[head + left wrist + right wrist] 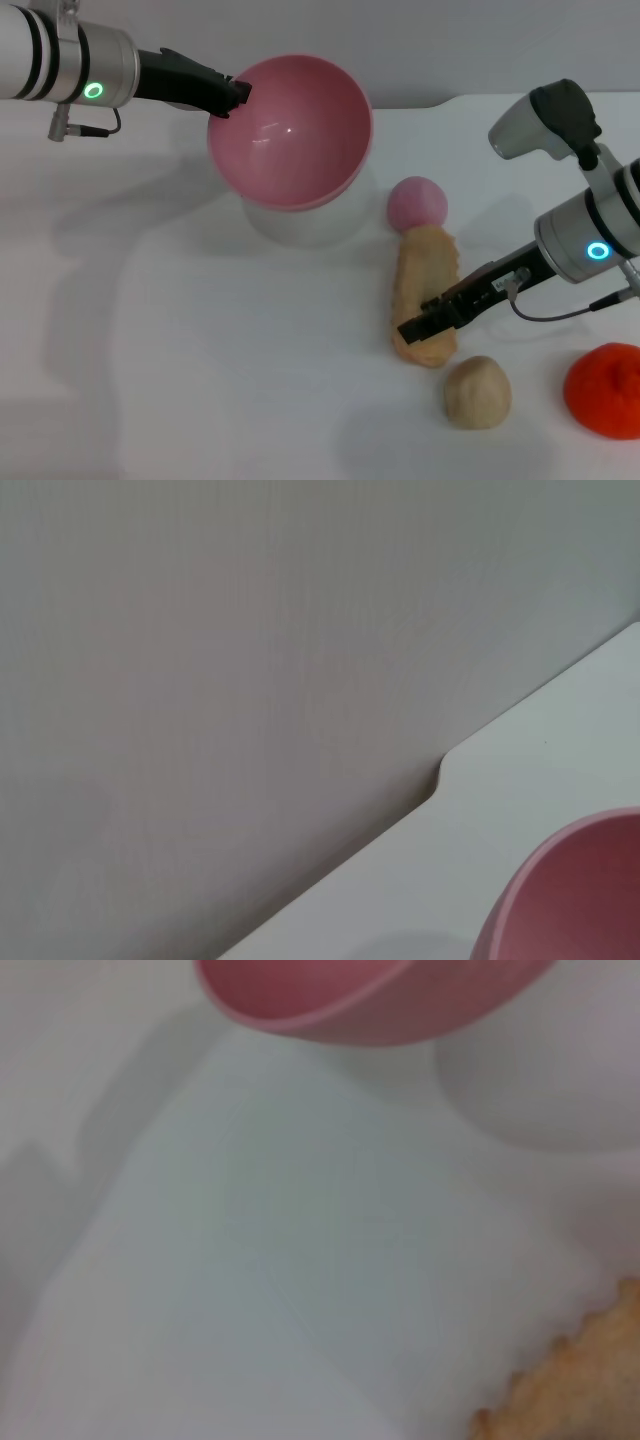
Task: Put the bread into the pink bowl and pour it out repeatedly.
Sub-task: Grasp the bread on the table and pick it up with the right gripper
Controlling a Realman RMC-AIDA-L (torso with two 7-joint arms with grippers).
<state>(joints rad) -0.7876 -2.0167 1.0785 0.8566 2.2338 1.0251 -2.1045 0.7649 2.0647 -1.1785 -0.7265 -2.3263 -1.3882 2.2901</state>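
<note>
The pink bowl (290,130) hangs tilted above the table at the back left, its opening turned toward me, and nothing shows inside it. My left gripper (235,95) is shut on its left rim. The bowl's edge shows in the left wrist view (570,895) and in the right wrist view (370,1000). The bread (427,285) lies flat on the table right of centre, pale tan side up. My right gripper (422,322) lies across the bread's near end. A corner of the bread shows in the right wrist view (575,1385).
A small solid pink dome (417,204) touches the bread's far end. A round beige lump (477,392) sits just in front of the bread. A red-orange blob (605,388) is at the right edge. The white table (200,350) ends at a back edge (440,780).
</note>
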